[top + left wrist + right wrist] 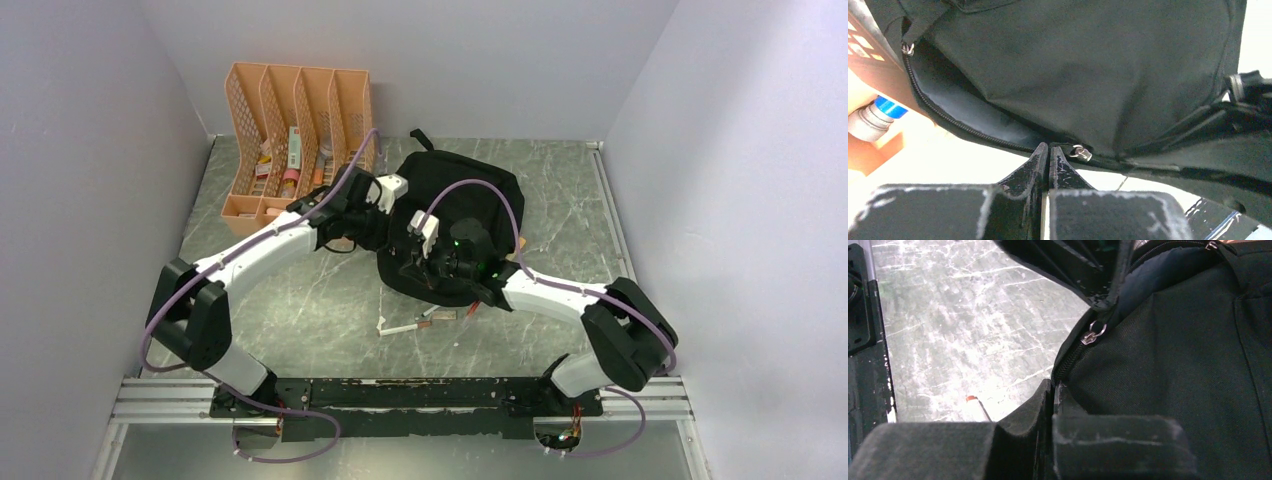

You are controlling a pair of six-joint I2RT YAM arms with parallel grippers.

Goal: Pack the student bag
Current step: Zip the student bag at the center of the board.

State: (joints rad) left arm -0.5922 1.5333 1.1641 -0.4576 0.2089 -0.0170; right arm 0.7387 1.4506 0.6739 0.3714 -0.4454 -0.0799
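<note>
The student bag (462,215), a large black fabric backpack, lies on the table's middle with its zipper partly open. My left gripper (368,212) is at the bag's left edge. In the left wrist view its fingers (1049,150) are pressed together at the bag's open zipper rim (963,127), next to a silver zipper slider (1081,152). My right gripper (425,262) is at the bag's near-left edge. In the right wrist view its fingers (1054,386) are pressed together on the zipper line of the bag (1168,350), below a second slider (1093,333).
An orange slotted organizer (300,120) with bottles and tubes stands at the back left, close to the left gripper; it shows in the left wrist view (873,70). Pens (415,325) lie on the table in front of the bag; one shows in the right wrist view (975,407).
</note>
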